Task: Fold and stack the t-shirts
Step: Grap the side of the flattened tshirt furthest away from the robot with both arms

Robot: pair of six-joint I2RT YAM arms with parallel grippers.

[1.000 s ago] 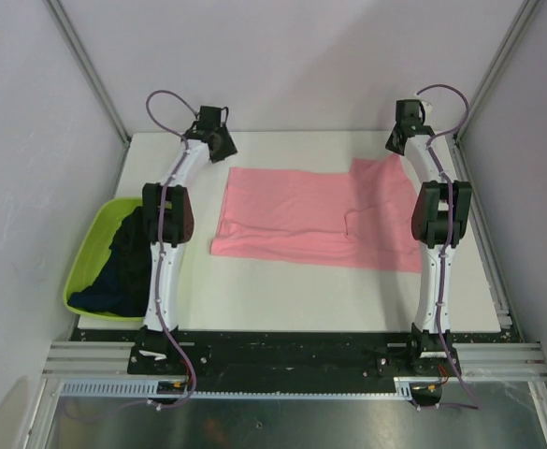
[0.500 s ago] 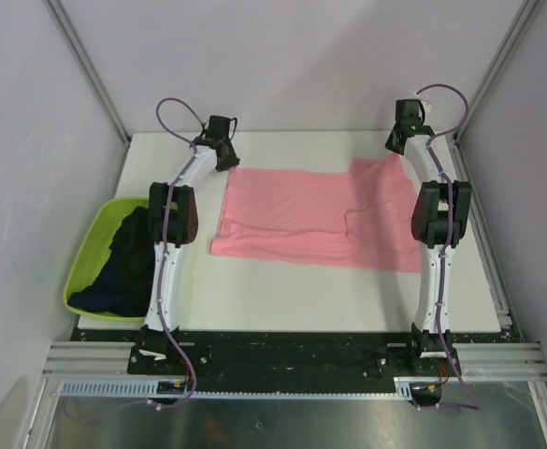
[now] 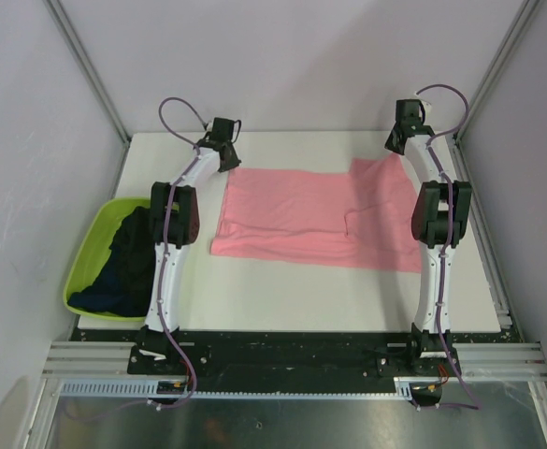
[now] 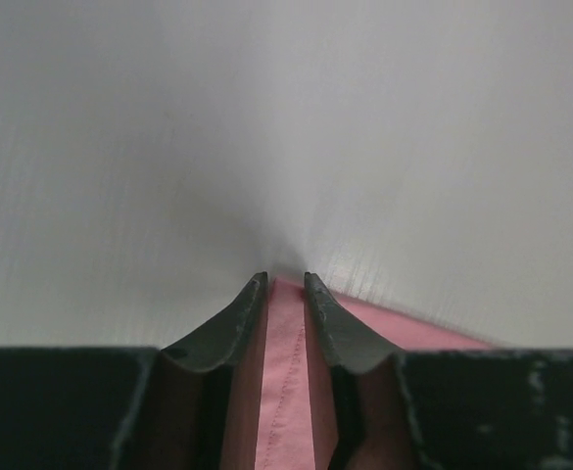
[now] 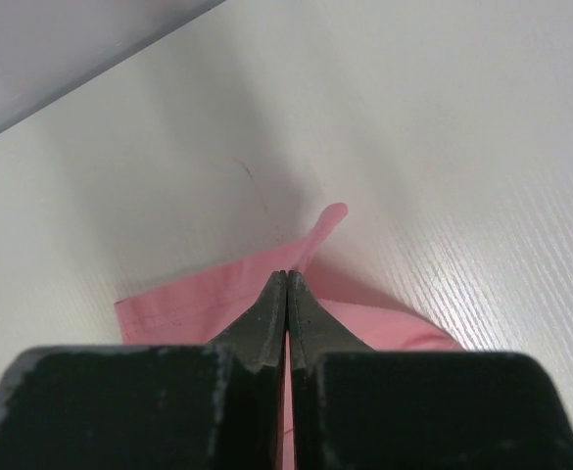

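The salmon-pink t-shirt (image 3: 310, 215) lies flat mid-surface (image 3: 282, 290), its near side already folded in, while the dark tees (image 3: 128, 262) sit heaped in the green tub (image 3: 86, 260); the right pincer (image 5: 286, 274) is pressed together on its far right corner, the left pincer (image 4: 285, 282) narrowly spread astride the far left hem, so the next fold looks barely begun, stacking all ahead

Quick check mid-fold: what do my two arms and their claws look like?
Left arm and right arm: white links, bulky black joint housings, a thin purple cable looping along each. Left claw and right claw: two dark fingers each, tapering to narrow tips, on scuffed black blocks.
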